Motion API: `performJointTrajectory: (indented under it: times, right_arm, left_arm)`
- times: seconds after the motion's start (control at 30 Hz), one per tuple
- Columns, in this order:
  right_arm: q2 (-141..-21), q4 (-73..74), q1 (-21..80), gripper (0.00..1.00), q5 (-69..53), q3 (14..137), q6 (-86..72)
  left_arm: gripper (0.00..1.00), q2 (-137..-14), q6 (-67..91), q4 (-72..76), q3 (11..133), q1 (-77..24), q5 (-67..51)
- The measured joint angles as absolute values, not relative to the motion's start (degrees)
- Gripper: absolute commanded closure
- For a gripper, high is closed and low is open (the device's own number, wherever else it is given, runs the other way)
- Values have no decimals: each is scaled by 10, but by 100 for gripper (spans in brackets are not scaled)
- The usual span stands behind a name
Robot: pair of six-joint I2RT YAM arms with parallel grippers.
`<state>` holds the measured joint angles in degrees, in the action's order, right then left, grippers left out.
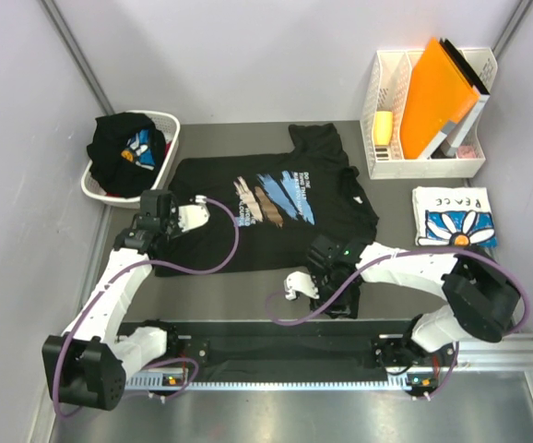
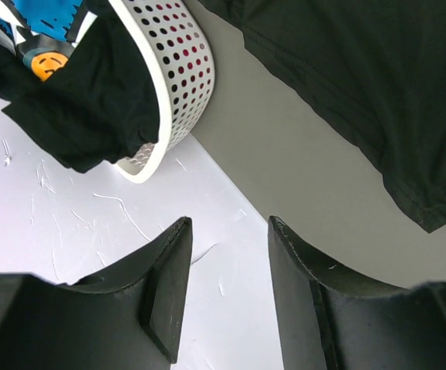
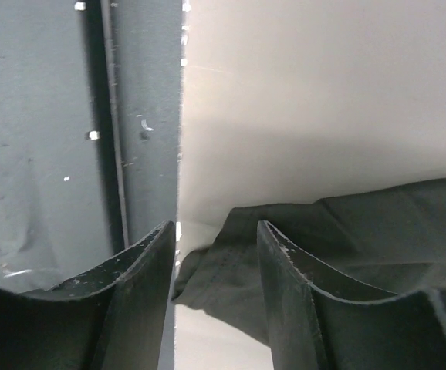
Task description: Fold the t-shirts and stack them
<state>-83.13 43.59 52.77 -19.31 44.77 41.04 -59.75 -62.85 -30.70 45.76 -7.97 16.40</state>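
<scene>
A black t-shirt (image 1: 271, 198) with a blue, white and tan brush-stroke print lies spread flat mid-table. My left gripper (image 1: 195, 214) hovers over its left edge, open. In the left wrist view nothing lies between the fingers of the left gripper (image 2: 227, 227), and the shirt (image 2: 362, 85) lies off to the upper right. My right gripper (image 1: 294, 284) is at the shirt's near edge, open. In the right wrist view a bunched corner of the black cloth (image 3: 231, 270) lies between the spread fingers of the right gripper (image 3: 215, 231). A folded white t-shirt (image 1: 453, 217) with a daisy print lies at the right.
A white perforated basket (image 1: 170, 129) at the back left holds a crumpled black tee (image 1: 124, 148); the left wrist view shows the basket (image 2: 180, 69) close ahead. A white desk organizer (image 1: 386, 111) with an orange folder (image 1: 437, 92) stands at the back right.
</scene>
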Motion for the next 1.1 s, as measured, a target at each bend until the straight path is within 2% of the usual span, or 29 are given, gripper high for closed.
performJointTrajectory:
  times: [0.13, 0.37, 0.47, 0.57, 0.6, 0.67, 1.1]
  right_arm:
    - [-834, 413, 528, 58, -182, 442, 394]
    - [-835, 403, 528, 57, -175, 441, 371]
    - [-834, 399, 528, 61, -174, 439, 368]
    - [-833, 392, 528, 78, -167, 436, 365]
    - [-833, 387, 528, 90, -162, 435, 364]
    - [-834, 378, 528, 100, -150, 434, 364]
    - [-832, 384, 528, 100, -149, 437, 385]
  left_arm:
    - [51, -597, -637, -310, 458, -80, 162]
    - [51, -593, -649, -310, 458, -80, 161]
    - [51, -582, -654, -309, 458, -80, 161]
    - [51, -568, -661, -309, 458, -80, 161]
    - [51, -564, -662, -310, 458, -80, 161]
    - [51, -555, -664, -310, 458, -80, 162]
    - [49, -507, -681, -326, 458, -80, 171]
